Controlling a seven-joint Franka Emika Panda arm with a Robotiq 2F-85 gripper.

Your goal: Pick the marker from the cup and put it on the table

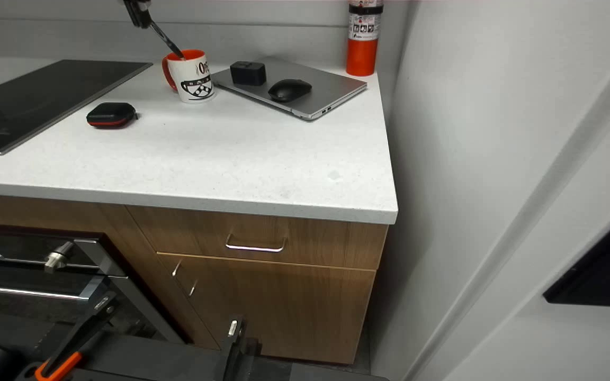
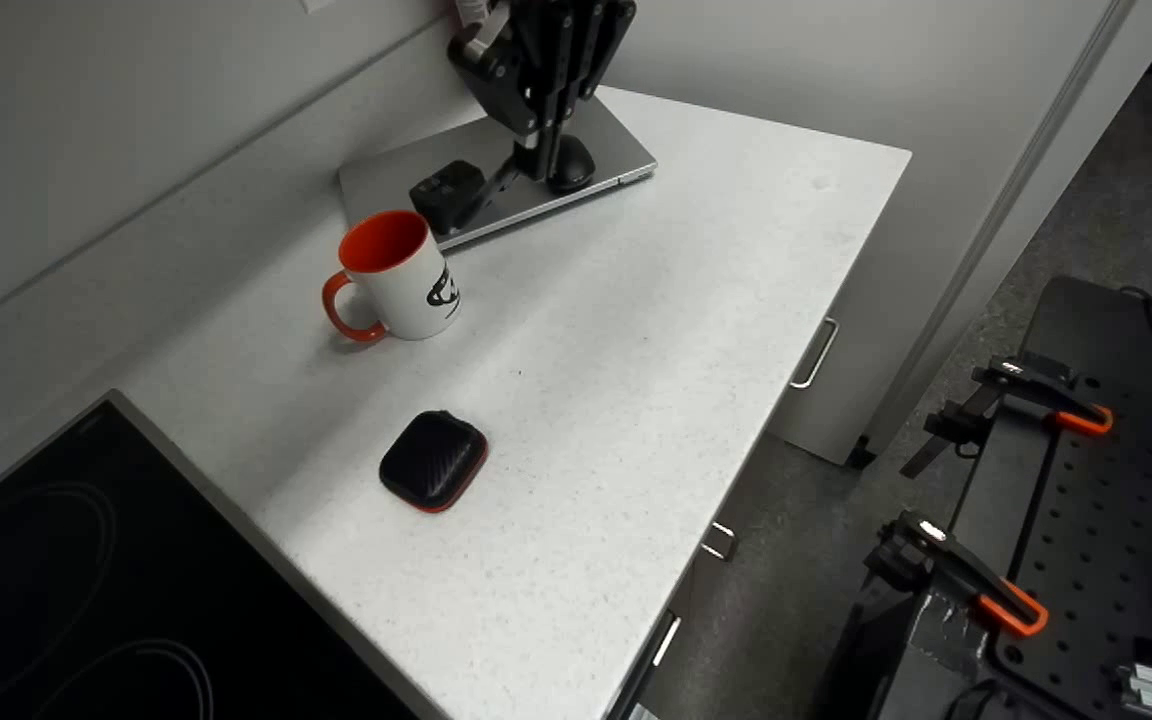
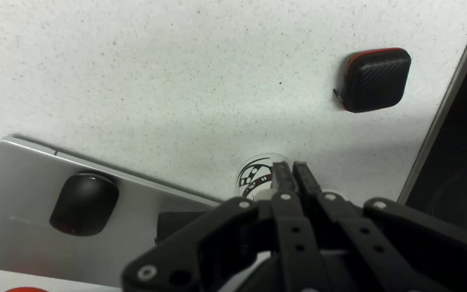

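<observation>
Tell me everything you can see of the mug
The mug is white, shiny, perhaps ceramic, with a red inside and a red handle on the side away from the laptop. Its wall bears dark lettering over a cup-like drawing with checks. It stands upright on the counter, near the laptop; whether they touch, I cannot tell. In an exterior view, the marker shows clear of the mug's rim.

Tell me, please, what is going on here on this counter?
A robot gripper is shut on a marker and holds it slanted in the air. The marker is clear of the mug, which stands upright on the counter. Laying the marker down is not yet done. Beside the mug is a closed laptop with a mouse and a black box on it; a small black case lies nearby.
</observation>
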